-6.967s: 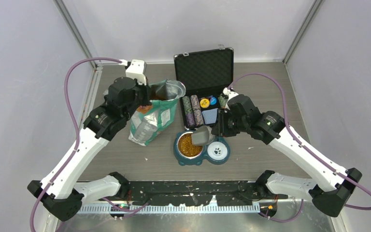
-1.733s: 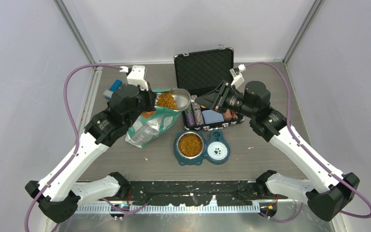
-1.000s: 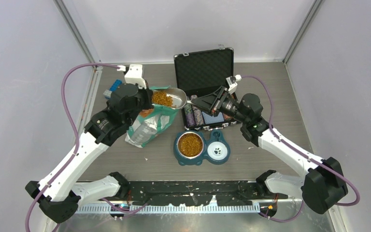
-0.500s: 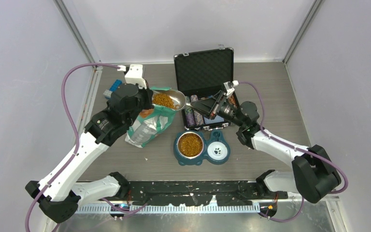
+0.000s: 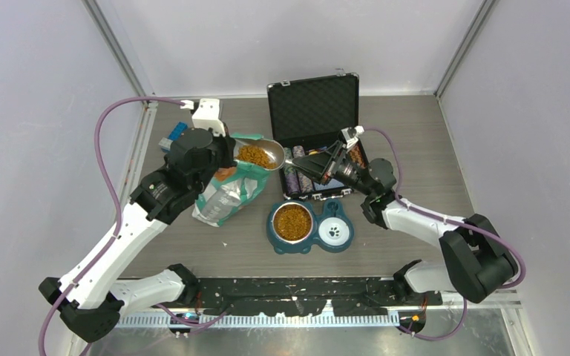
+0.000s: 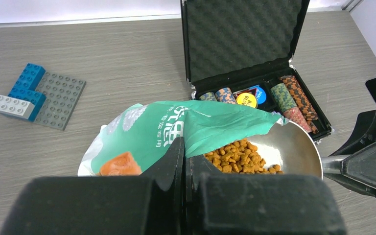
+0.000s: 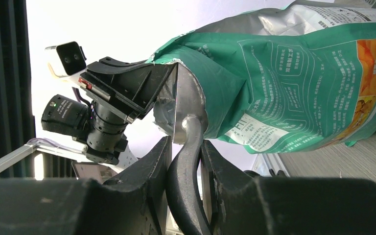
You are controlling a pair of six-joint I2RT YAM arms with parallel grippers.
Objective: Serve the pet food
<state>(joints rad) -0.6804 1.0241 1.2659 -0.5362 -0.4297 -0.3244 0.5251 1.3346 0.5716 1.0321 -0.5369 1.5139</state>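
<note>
Far left: Lego bricks (image 6: pixel 34 93) lay flat on the wood-grain table (image 5: pixel 415 148), well apart from everything else.

Left gripper (image 6: pixel 183 149): jaws pressed together on the torn rim of the teal pet food bag (image 6: pixel 166 129), holding its mouth up. The bag leaned on the table below it.

Metal scoop (image 6: pixel 296 147) sat at the bag's mouth, roughly level, with its near edge tucked under the folded rim. Pet food (image 6: pixel 237 157) was heaped in the scoop on the side toward the bag; the far side showed bare steel.

Right gripper (image 7: pixel 183 147): jaws pinched tight on the scoop's handle, one finger on each side, reaching in from the right.

Behind the scoop and right gripper, the open poker chip case (image 5: pixel 314 111) had its lid upright and chips in rows in the tray.

In front of the case sat the teal double bowl (image 5: pixel 313 246). Its left steel dish was filled with pet food. The right dish (image 5: pixel 334 231) was white with a paw print.
</note>
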